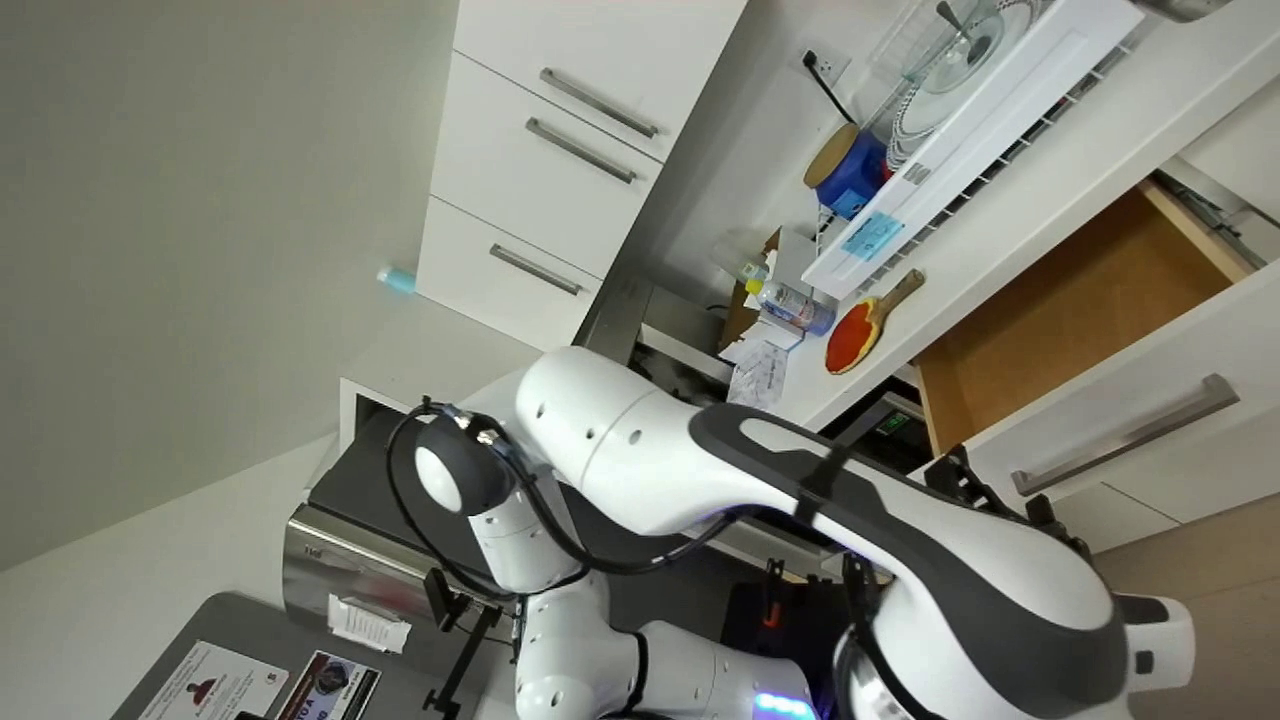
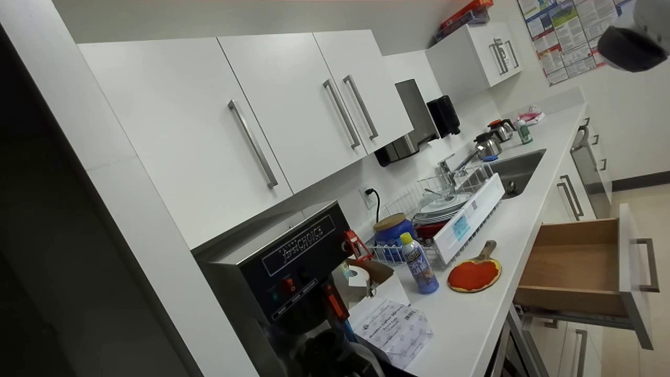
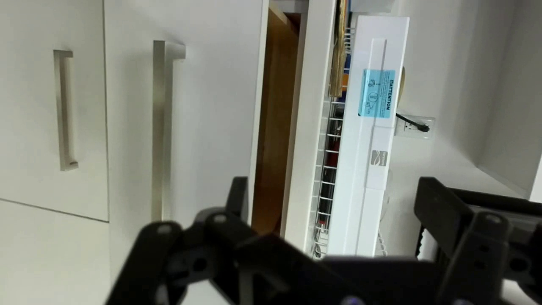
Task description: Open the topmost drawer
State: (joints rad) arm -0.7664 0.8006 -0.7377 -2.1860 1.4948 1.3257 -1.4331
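Note:
The topmost drawer [image 1: 1075, 425] stands pulled well out, its light brown wooden box showing in both exterior views. Its white front [image 2: 632, 272] bears one long silver bar handle [image 2: 650, 264]. In the wrist view, turned on its side, the drawer front [image 3: 211, 106] and handle [image 3: 160, 127] are left of centre, with a strip of the wooden inside visible. My gripper [image 3: 336, 203] is open and empty, fingers wide apart. One finger overlaps the drawer front near its top edge in the picture; it is not on the handle. In an exterior view, the arm [image 1: 850, 480] hides most of the gripper.
Above the drawer the counter [image 2: 502, 251] holds a dish rack with a white tray [image 3: 364, 148], a red-topped paddle [image 2: 473, 275], a spray bottle [image 2: 419, 264] and a coffee machine [image 2: 293, 262]. Another handled white front [image 3: 80, 110] lies below the drawer.

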